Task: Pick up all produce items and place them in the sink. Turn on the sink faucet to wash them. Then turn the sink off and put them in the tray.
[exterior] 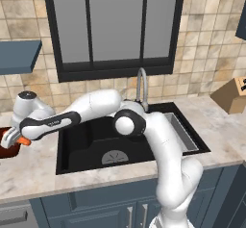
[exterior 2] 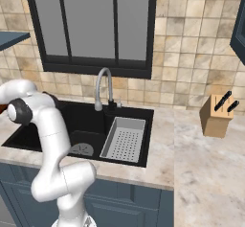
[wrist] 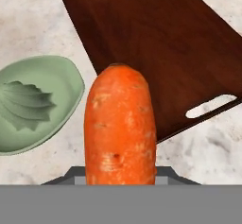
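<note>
My gripper (exterior: 10, 138) is stretched far to the left of the sink (exterior: 86, 145), low over the counter, and is shut on the carrot (exterior: 23, 142). In the hand view the orange carrot (wrist: 120, 124) stands up between the jaws of the gripper (wrist: 120, 173) and the fingertips show on either side of it. Behind it lies the dark reddish-brown tray (wrist: 156, 43), flat on the marble, with a slot handle at each end. The tray's edge (exterior: 12, 151) shows just under the hand. The silver gooseneck faucet (exterior: 142, 85) stands behind the black sink (exterior 2: 86, 120); no water shows.
A pale green leaf-patterned dish (wrist: 33, 105) lies on the counter beside the tray. A grey perforated basket (exterior 2: 124, 137) sits in the right part of the sink. A wooden knife block (exterior 2: 217, 113) stands on the counter to the right.
</note>
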### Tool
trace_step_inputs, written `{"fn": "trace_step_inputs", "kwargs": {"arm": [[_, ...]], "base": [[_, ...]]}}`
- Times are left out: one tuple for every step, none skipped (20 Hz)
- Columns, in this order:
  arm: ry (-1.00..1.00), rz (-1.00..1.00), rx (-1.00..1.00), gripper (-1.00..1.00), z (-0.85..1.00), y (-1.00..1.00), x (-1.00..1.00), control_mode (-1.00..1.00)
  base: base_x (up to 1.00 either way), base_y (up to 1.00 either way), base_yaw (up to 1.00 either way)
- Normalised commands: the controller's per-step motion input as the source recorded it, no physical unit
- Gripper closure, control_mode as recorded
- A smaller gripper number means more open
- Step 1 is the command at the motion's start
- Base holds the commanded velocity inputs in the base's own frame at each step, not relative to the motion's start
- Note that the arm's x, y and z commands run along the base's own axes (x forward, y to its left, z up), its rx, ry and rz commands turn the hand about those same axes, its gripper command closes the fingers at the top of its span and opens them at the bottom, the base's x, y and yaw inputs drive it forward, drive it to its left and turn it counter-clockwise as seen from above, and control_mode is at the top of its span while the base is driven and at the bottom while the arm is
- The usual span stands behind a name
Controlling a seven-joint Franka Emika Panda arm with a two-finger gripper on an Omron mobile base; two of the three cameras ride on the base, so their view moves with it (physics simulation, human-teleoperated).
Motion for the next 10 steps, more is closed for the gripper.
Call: {"fn": "trace_step_inputs", "kwargs": {"arm": [[0.00,0.00,0.00,1.00,-0.11,0.14,0.31,-1.00],[0.00,0.00,0.00,1.00,-0.12,0.14,0.34,-1.00],[0.00,0.00,0.00,1.00,-0.13,0.14,0.35,-1.00],[0.00,0.00,0.00,1.00,-0.11,0.15,0.35,-1.00],[0.00,0.00,0.00,1.00,-0.13,0.16,0.35,-1.00],[0.00,0.00,0.00,1.00,-0.14,0.18,0.35,-1.00],[0.00,0.00,0.00,1.00,-0.16,0.18,0.32,-1.00],[0.00,0.00,0.00,1.00,-0.19,0.19,0.32,-1.00],[0.00,0.00,0.00,1.00,-0.20,0.20,0.28,-1.00],[0.00,0.00,0.00,1.00,-0.21,0.22,0.28,-1.00]], "base": [[0.00,0.00,0.00],[0.00,0.00,0.00],[0.00,0.00,0.00],[0.00,0.00,0.00],[0.00,0.00,0.00],[0.00,0.00,0.00],[0.00,0.00,0.00],[0.00,0.00,0.00],[0.00,0.00,0.00],[0.00,0.00,0.00]]}}
